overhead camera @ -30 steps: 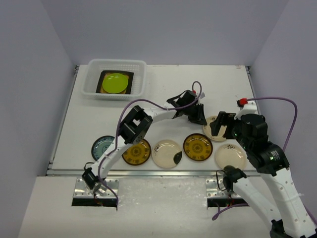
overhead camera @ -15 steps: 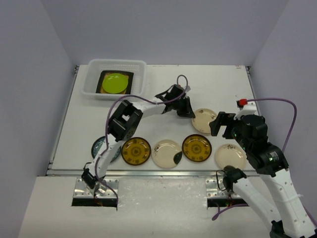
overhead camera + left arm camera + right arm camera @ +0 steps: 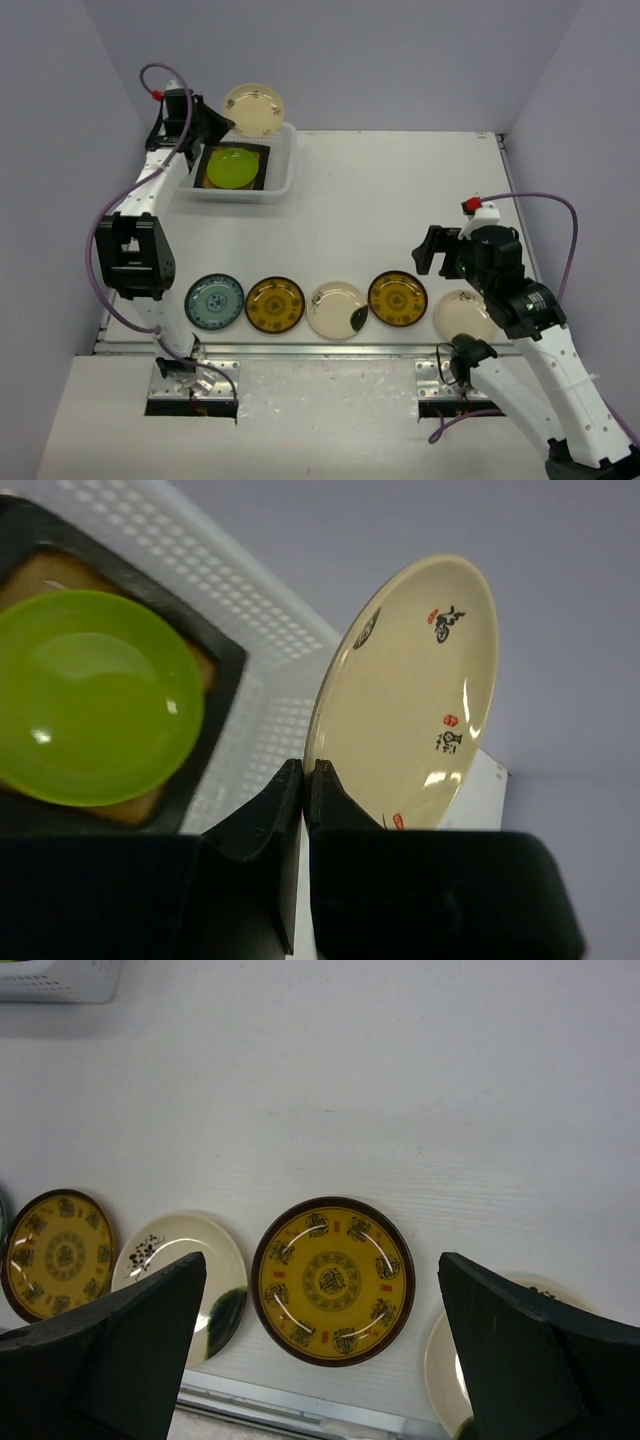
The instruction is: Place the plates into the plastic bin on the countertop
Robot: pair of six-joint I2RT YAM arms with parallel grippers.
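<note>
My left gripper (image 3: 222, 124) is shut on the rim of a cream plate (image 3: 254, 109) and holds it tilted above the far edge of the plastic bin (image 3: 285, 170); it also shows in the left wrist view (image 3: 410, 695). In the bin a lime-green plate (image 3: 231, 167) lies on a dark-rimmed square plate (image 3: 262, 153). My right gripper (image 3: 325, 1290) is open, above a yellow-brown patterned plate (image 3: 332, 1280). Along the countertop's near edge lie a blue patterned plate (image 3: 214, 301), a yellow-brown one (image 3: 275, 304), a cream one (image 3: 336, 309), another yellow-brown one (image 3: 398, 298) and a cream one (image 3: 462, 316).
A metal rail (image 3: 300, 349) runs along the near edge of the countertop. Grey walls stand on three sides. The right arm partly covers the rightmost cream plate.
</note>
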